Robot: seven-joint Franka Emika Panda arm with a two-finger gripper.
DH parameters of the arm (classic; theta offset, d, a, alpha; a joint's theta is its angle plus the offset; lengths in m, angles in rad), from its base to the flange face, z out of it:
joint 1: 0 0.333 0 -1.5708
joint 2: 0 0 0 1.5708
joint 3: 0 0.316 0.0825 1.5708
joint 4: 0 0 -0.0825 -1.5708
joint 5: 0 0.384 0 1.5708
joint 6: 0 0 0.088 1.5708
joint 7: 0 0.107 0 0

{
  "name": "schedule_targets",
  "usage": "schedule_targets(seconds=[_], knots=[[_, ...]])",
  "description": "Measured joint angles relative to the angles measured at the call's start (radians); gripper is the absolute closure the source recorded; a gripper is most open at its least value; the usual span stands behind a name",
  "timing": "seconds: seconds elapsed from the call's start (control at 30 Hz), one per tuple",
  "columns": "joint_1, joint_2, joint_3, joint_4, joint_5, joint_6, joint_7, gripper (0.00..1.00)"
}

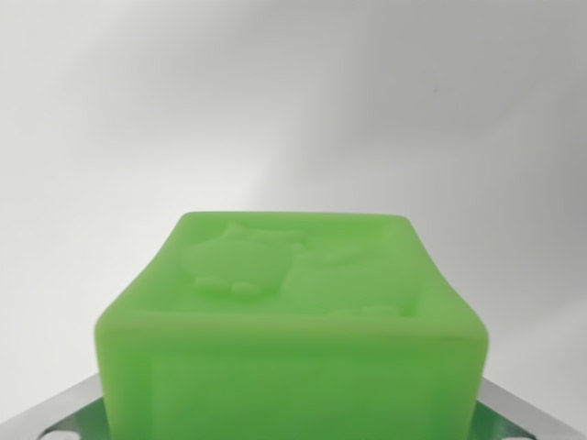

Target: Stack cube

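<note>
Green cube (292, 330) with raised relief filling lower centre, blocking the gripper, grip state indeterminable; metallic edges at lower corners cut off; pale blank worktop (275, 101) above.

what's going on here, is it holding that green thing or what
This is the camera on the robot's wrist, and a green cube fills the lower middle of the view, very close to the lens. Its top face carries a raised animal-like figure. Bits of metal and green hardware show at the bottom corners beside the cube. The fingertips themselves are not visible, so a grip is likely but cannot be confirmed. Behind the cube is only a plain pale surface; no second cube is in sight.
</note>
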Motion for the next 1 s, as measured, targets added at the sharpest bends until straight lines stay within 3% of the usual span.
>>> schedule_targets(seconds=[1.0], knots=[[-0.070,-0.083,0.000,-0.101,-0.006,0.017,-0.321,1.00]])
